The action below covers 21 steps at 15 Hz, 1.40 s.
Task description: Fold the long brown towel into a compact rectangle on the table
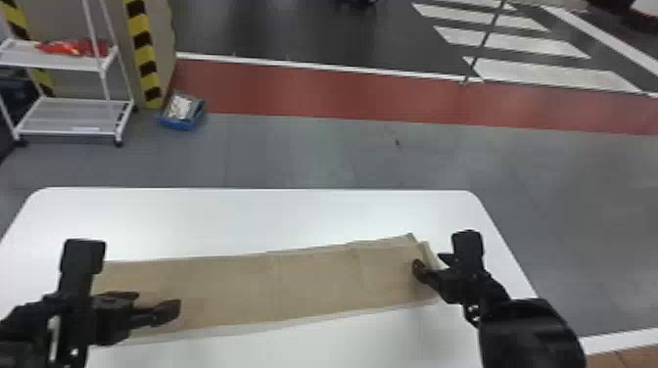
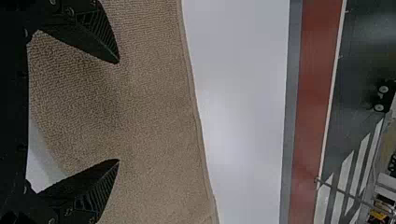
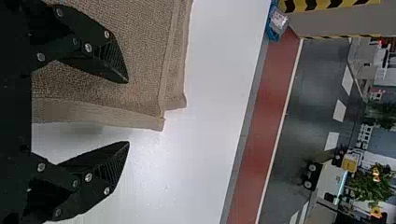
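Towel (image 1: 303, 281) lies long and flat on the white table (image 1: 254, 210), stretching between your two claws. Your left claw (image 1: 155, 302) is over its left part; your right claw (image 1: 430, 263) is at its right end.

You have the left claw spread wide, with towel in the gap and under both tips. Your right claw (image 3: 127, 112) is also spread: one finger is over the cloth, the other over bare table, and the towel's end edge runs between them. You can't tell from here whether either claw touches the cloth.

Past both claws, on the far side, you have a broad band of white surface up to the table's straight far edge and rounded corners. More white table lies on the near side of the towel between the claws, and some to the right of your right claw.

The cloth is brown, looped and nubbly, with stitched hems. At the right claw, two hemmed layers sit slightly offset, their corners stepped. Your finger pads are ridged and taper to points.

Well beyond your left claw, on the gray floor, stand a white shelf cart (image 1: 68, 131) and a blue bin (image 1: 180, 123).
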Tool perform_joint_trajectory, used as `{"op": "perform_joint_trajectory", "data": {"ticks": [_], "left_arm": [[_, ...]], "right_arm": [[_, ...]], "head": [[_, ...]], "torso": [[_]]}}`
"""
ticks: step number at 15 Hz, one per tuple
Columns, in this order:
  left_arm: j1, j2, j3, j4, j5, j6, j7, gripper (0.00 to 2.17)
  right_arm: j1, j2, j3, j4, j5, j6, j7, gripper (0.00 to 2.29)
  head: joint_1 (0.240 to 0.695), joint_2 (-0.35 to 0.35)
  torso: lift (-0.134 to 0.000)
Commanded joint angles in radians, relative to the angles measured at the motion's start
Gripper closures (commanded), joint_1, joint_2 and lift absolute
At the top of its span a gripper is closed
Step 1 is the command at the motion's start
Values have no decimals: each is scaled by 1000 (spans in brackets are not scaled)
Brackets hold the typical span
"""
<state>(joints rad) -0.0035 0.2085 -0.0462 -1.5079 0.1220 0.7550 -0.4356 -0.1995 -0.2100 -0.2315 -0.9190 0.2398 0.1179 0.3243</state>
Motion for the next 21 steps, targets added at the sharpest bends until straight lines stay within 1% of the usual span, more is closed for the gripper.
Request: {"op": "perform_joint_trajectory", "data": {"ticks": [1,4,5,7,10,11,13,16,17,18,19,21], "left_arm": [[2,0,0,0,1,-1,0,144],[2,2,2,2,-1,-1,1,144],[0,3,2,2,-2,-1,1,144],[0,3,2,2,-2,-1,3,144],[0,3,3,2,-12,5,5,144],[-1,3,3,2,-15,5,5,144],[-6,3,3,9,-18,5,5,144],[-12,2,3,18,-18,2,8,144],[-12,2,5,20,-18,2,8,144],[-12,2,5,21,-18,2,8,144],[-12,0,3,25,-18,2,9,144],[-13,-1,-1,26,-16,-1,9,144]], "right_arm": [[0,0,1,0,3,-2,4,1534],[9,0,-2,0,1,-51,9,1544],[9,0,-2,0,-1,-57,9,1652],[12,0,-5,0,-5,-79,9,1652],[26,4,-5,-15,-8,-149,9,1652],[34,6,-6,-17,-11,-195,9,1652],[58,6,-8,-15,-19,-355,6,1652],[72,6,-8,23,-13,-579,-21,1652],[80,6,-8,32,-13,-634,-33,1652],[78,4,-8,48,-8,-649,-47,1652],[63,1,-8,72,7,-637,-57,1652],[-1,-3,1,172,101,-591,-117,1652]], "head": [[695,-216],[695,-213],[695,-212],[695,-208],[695,-204],[695,-201],[695,-193],[695,-175],[695,-169],[695,-165],[695,-159],[695,-161]], "torso": [[0],[0],[0],[0],[0],[0],[0],[0],[0],[0],[0],[0]]}}
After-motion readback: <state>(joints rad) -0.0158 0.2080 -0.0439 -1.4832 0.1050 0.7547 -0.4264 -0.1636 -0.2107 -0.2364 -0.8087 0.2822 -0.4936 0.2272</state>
